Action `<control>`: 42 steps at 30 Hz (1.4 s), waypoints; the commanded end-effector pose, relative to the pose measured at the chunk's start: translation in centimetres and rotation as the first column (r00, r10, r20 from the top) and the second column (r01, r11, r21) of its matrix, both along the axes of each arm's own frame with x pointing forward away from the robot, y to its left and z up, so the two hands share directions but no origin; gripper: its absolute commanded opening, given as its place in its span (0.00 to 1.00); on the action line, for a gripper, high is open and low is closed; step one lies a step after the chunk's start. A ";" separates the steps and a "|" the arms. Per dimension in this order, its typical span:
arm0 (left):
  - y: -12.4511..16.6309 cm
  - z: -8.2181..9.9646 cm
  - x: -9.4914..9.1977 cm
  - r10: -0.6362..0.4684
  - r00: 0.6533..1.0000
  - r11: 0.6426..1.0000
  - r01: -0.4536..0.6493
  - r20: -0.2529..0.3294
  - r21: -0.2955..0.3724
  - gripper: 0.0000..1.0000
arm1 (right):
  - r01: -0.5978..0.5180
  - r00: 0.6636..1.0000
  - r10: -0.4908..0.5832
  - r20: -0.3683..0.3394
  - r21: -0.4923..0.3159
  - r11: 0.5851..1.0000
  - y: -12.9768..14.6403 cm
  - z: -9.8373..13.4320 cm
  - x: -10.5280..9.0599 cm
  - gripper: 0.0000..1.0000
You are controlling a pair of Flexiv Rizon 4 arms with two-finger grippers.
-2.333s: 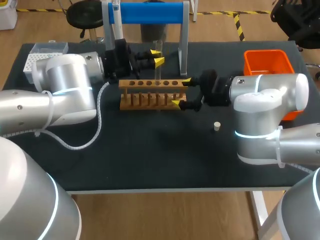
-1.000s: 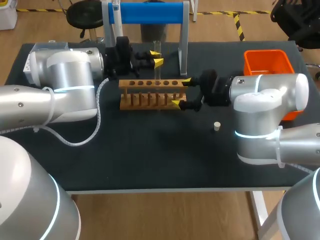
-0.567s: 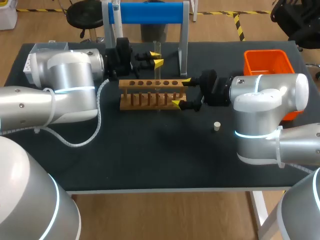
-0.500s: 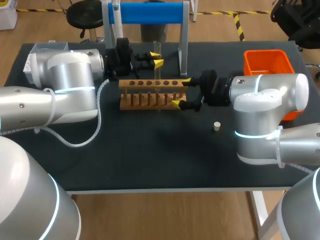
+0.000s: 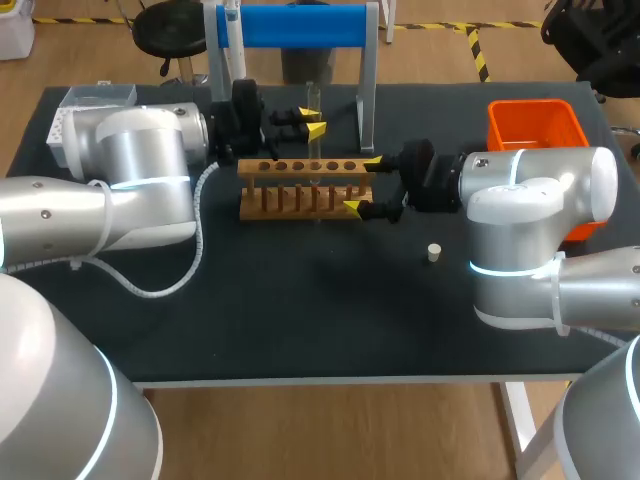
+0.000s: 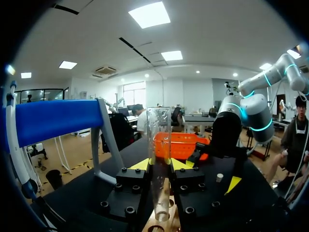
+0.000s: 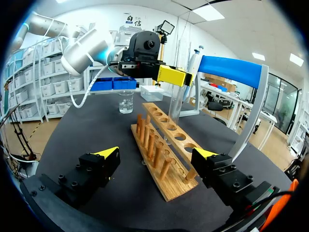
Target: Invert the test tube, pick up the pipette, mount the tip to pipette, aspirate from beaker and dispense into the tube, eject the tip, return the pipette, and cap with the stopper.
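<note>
1. The table (image 5: 300,310) has a dark, matte top, and everything stands on its far half.
2. A wooden rack (image 5: 305,190) with a row of holes lies across the middle.
3. The left gripper (image 6: 160,165) is closed on the test tube (image 6: 159,130), with a yellow tip on each side of the glass.
4. The test tube is upright over the rack with its open mouth up. Its lower end is near a hole, but I cannot tell if it sits inside.
5. The right gripper (image 5: 362,183) is at the rack's right end with its fingers spread wide. One finger is on each side of the rack, and neither holds anything.
6. The small white stopper (image 5: 433,252) lies on the bare top, near the right arm and apart from the rack.
7. A stand with a blue bar (image 5: 290,25) rises behind the rack, and the pipette (image 5: 231,30) hangs at its left post.
8. The beaker (image 7: 126,102) stands beyond the rack's far end in the right wrist view.
9. An orange bin (image 5: 535,125) is at the back right, and a white box (image 5: 65,125) is at the back left.
</note>
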State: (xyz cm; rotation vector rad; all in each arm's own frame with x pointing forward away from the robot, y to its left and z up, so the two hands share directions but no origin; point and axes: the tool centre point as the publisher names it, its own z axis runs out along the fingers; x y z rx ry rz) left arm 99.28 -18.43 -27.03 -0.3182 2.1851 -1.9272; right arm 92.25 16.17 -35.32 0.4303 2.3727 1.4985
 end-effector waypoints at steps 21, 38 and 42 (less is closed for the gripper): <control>0.2 -1.7 0.6 -0.001 1.000 1.000 0.001 -0.014 -0.021 0.00 | 0.004 1.000 -0.004 0.003 0.002 1.000 0.0 -0.1 -0.1 1.00; 0.3 -2.5 0.8 0.004 0.999 1.000 -0.005 -0.045 -0.027 0.00 | 0.004 1.000 -0.004 0.003 0.002 1.000 0.0 -0.1 -0.1 1.00; 0.3 -2.5 0.8 0.002 0.999 1.000 -0.004 -0.051 -0.030 0.00 | 0.004 1.000 -0.004 0.003 0.002 1.000 0.0 -0.1 -0.1 1.00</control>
